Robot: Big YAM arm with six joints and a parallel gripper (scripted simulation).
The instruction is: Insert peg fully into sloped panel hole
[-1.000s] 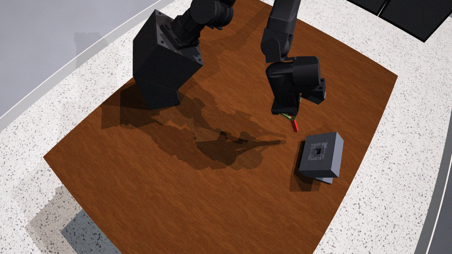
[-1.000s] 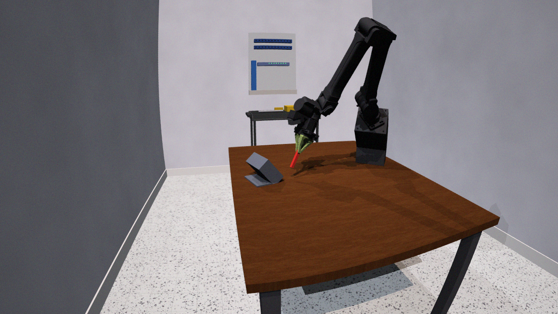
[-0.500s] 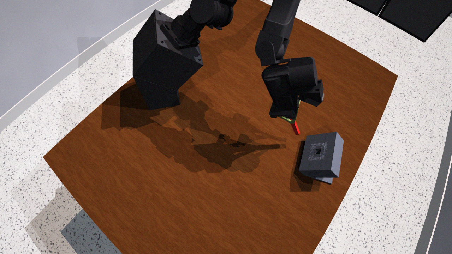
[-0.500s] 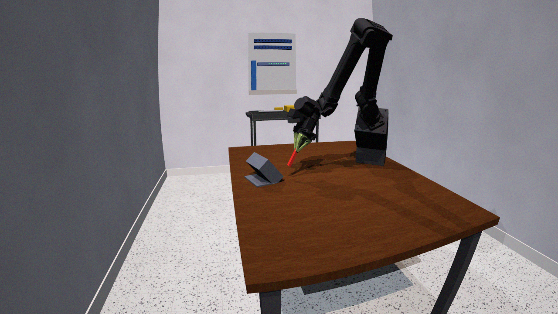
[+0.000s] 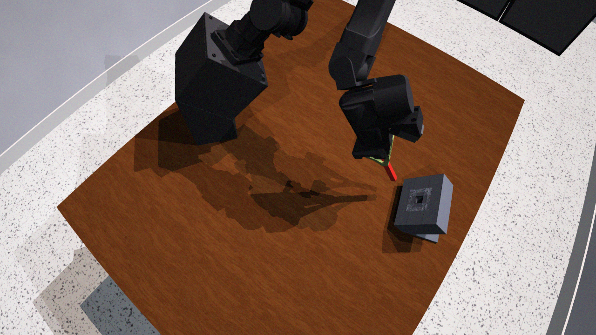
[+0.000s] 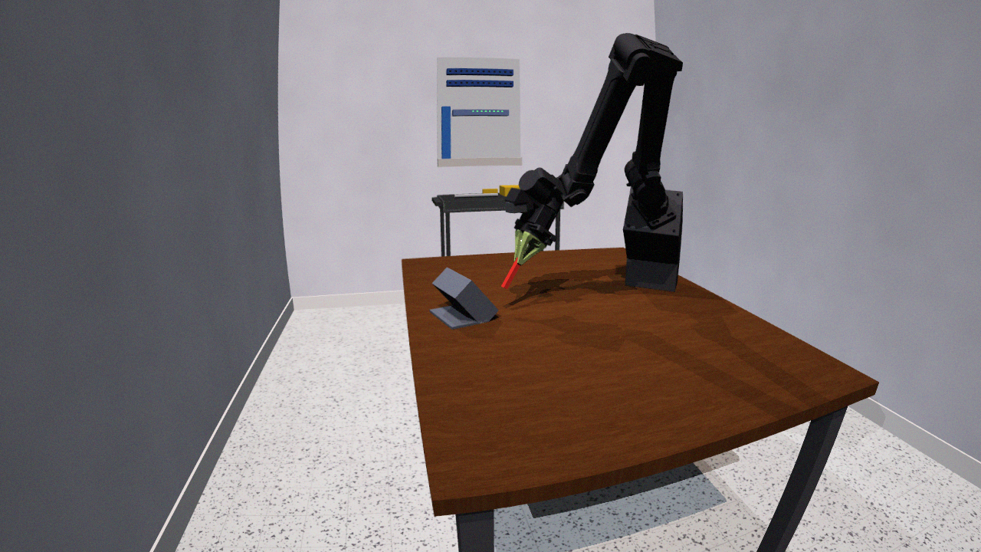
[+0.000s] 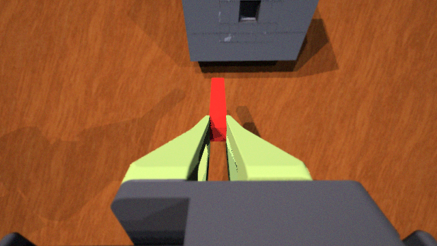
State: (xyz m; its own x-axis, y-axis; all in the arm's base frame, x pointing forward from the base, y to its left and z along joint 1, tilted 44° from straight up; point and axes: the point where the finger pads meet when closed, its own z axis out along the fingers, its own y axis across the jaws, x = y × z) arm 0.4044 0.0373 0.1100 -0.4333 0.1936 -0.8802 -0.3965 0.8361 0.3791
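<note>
My gripper has yellow-green fingers shut on a red peg. The peg sticks out past the fingertips, tilted down, above the table. A grey sloped panel stands on the wooden table just ahead of the peg's tip. Its square hole is open and empty. In the wrist view the hole lies a little to the right of the peg's line. The peg's tip is apart from the panel.
The arm's black base block stands at the table's far side. The panel sits close to the table's edge. A small side table stands by the back wall.
</note>
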